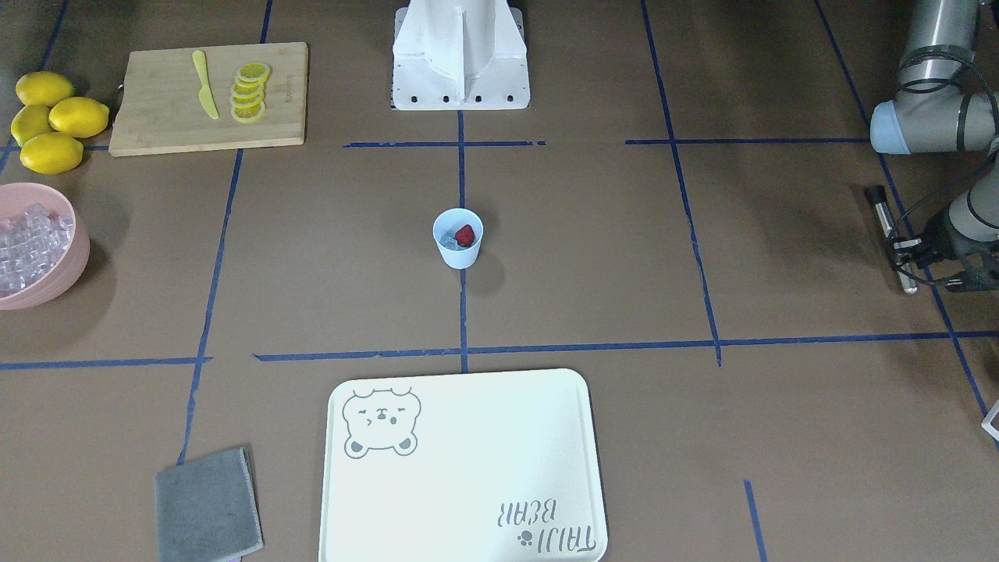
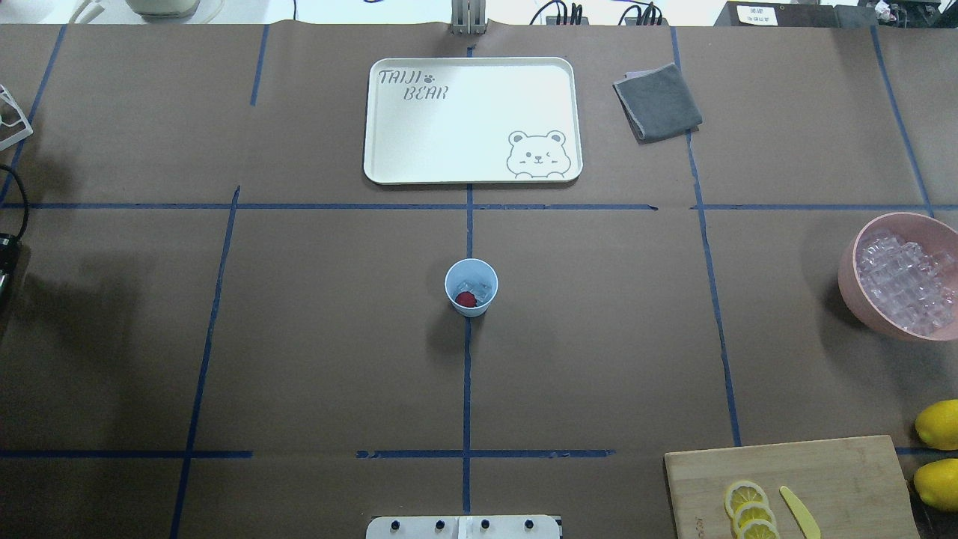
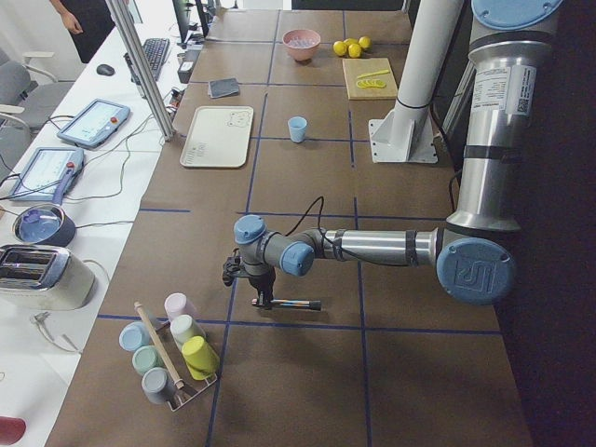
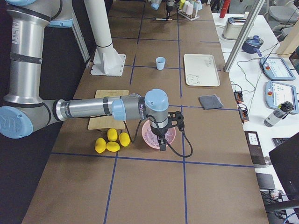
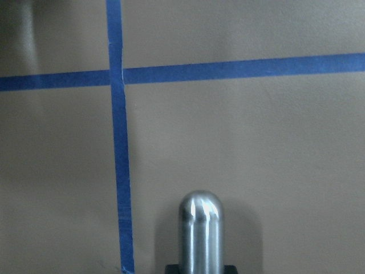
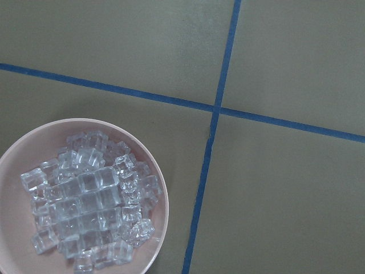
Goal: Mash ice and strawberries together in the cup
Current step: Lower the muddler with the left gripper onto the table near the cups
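Cup mid-tabletop, upright, on the centre tape line, between robot base and tray. Pale blue, tapered, no handle. Inside: one red strawberry on the robot's-left side, ice beside it, clear-whitish. Berry looks whole. Cube count too small to resolve. Both arms well apart from the cup.

Left claw is out at the robot's left end of the tabletop, pinching a steel rod with a black tip. Rod lies roughly level and low; can't tell if it touches the tabletop. Left wrist view gives only the rod's rounded end plus black fingertips cut by the bottom edge, one on either side of it. Overhead view cuts this arm off at its left edge, only a dark sliver and cable show.

Right claw shows only in the right side view, small, pointing down at the rim of the pink bowl. Spread or pressed together: cannot tell. Right wrist view has no fingers in frame, just the bowl heaped with more ice. Bowl is cropped in the front, overhead and right wrist views.
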